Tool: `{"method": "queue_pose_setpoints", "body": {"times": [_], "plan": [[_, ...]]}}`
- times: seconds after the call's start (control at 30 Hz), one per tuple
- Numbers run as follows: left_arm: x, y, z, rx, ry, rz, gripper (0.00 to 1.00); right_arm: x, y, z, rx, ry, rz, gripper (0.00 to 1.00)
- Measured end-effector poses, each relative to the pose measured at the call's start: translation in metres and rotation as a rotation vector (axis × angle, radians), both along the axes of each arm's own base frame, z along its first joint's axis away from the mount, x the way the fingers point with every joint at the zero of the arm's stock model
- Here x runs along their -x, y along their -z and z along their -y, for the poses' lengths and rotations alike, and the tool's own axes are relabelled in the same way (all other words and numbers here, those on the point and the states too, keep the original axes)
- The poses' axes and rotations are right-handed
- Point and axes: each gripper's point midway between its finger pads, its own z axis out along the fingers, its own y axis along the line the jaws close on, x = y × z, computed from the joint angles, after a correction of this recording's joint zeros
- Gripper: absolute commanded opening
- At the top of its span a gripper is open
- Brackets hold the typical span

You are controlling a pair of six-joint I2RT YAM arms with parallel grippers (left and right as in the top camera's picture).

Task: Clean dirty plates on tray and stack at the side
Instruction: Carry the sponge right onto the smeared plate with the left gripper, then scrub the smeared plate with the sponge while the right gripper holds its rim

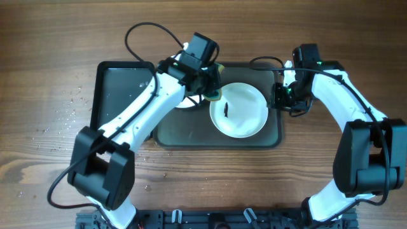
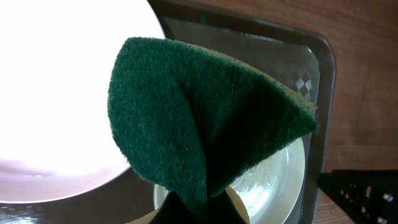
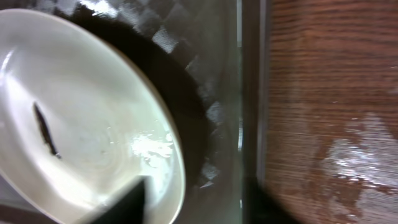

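You have one dirty plate (image 1: 245, 117) in plain sight: round, white, glossy, with a raised rim, lying flat a little right of the middle of the tray (image 1: 168, 137). A short dark smear (image 1: 227, 109) sits on its face just left of centre. From the right wrist that smear reads as a thin slanted streak, and wet glints shine on the plate's floor near it. The tray is dark grey-green with rounded corners and a low rim, and its floor shows a fine checkered pattern beside the plate. The same plate (image 2: 273, 180) appears in the left wrist view, lying on the tray close to a rounded corner, half hidden under the sponge (image 2: 186, 124). You cannot see its smear from there. Above and to the left in that view, another white plate (image 2: 62, 93) is so glared that its face cannot be read. Your left gripper (image 1: 208, 89) hangs over the back edge of the tray, by the smeared plate's upper left rim. Its fingers are clenched on the sponge, which is folded with its dark green scouring side outward. Your right gripper (image 1: 280, 97) is at the tray's right rim, and its fingers (image 3: 124, 208) stand parted. One is over the plate's edge and the other is out beyond the tray rim. A smaller black tray (image 1: 114, 89) lies just left of the big one, and water droplets (image 1: 70, 102) speckle the wooden surface (image 1: 57, 159).
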Motion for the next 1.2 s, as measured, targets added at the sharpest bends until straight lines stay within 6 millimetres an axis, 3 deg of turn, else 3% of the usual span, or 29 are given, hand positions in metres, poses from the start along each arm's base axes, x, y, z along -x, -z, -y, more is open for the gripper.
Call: {"method": "queue_pose_setpoints", "body": {"times": [0.1,0.57,0.73,0.93,1.2], "plan": [[0.003,0.004,0.010,0.002,0.019,-0.001,0.04,0.002,0.001,-0.002,-0.015,-0.002,-0.005,0.17],[0.003,0.021,0.019,0.001,0.011,-0.025,0.04,0.006,0.024,-0.005,-0.035,-0.006,0.025,0.20],[0.003,0.022,0.019,0.001,0.009,-0.027,0.04,0.002,0.023,-0.008,-0.050,-0.008,0.043,0.19],[0.006,0.022,0.024,0.002,0.022,-0.026,0.04,-0.001,0.023,-0.009,-0.054,-0.011,0.057,0.09],[0.010,0.021,0.034,0.007,0.043,-0.018,0.04,0.010,0.033,-0.010,-0.070,0.002,0.035,0.04]]}}
